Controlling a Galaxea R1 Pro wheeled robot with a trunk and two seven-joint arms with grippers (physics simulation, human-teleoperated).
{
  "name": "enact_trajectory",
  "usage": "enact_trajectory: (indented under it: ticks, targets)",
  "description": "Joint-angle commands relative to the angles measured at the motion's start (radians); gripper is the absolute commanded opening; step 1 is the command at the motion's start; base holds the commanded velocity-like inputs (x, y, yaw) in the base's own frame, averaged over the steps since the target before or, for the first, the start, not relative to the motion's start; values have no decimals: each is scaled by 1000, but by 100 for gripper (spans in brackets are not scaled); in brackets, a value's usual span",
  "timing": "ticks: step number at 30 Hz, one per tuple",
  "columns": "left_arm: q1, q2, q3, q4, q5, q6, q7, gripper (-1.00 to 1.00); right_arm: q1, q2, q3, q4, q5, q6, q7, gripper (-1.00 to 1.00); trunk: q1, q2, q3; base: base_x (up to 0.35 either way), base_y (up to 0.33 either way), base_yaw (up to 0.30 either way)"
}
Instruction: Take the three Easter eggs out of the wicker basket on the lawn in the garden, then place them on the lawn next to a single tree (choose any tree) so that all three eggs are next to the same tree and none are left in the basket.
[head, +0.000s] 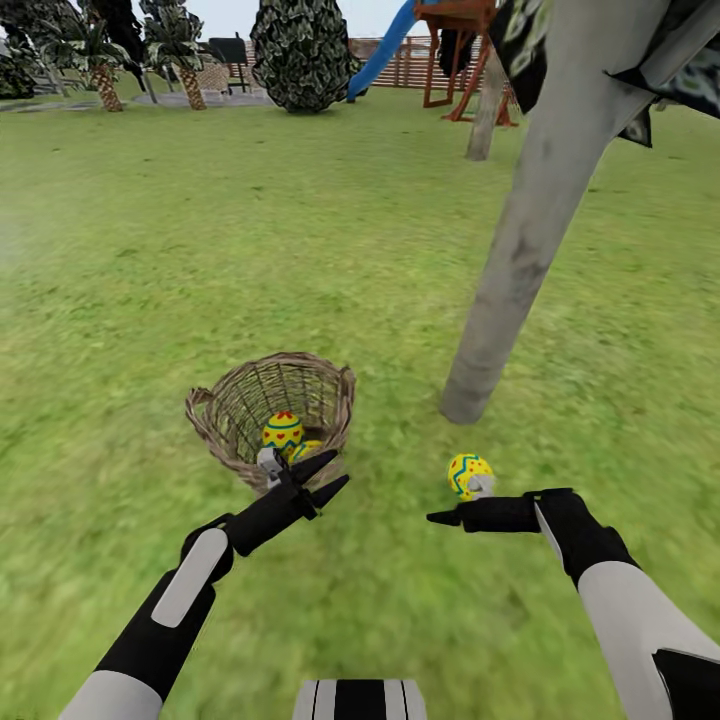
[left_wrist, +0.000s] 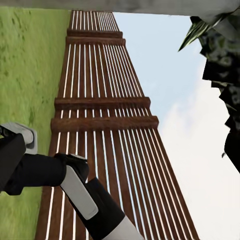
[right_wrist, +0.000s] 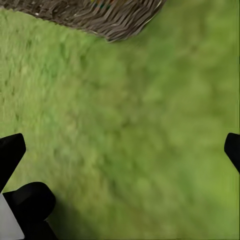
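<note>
Two eggs (head: 285, 434) in wicker basket (head: 215, 420), fence (left_wrist: 105, 125) in left wrist view

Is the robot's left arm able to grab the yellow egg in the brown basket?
Probably yes: the left end effector is open at the woven wicker basket's near rim, the yellow zigzag egg uncovered just beyond.

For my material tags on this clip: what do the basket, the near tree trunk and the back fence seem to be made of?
The basket: woven wicker, tan and matte, with gaps between its ribs. The tree trunk: smooth pale-grey bark, mottled, no gloss. The fence: brown wooden slats on cross rails, probably stained. All are renders, so this goes by look only.
</note>
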Motion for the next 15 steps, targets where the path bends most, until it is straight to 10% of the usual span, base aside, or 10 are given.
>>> enact_trajectory:
  ticks: [1, 15]
  targets:
    - [-1, 1, -2, 1, 7, 5, 0, 100, -1, 1, -6, -2, 9, 7, 7, 100, 0, 0, -1, 0, 303, 16]
    - [22, 55, 76, 3, 10, -3, -3, 100, -30, -5, -86, -4, -54, 50, 12, 100, -3, 1, 26, 0, 0, 0]
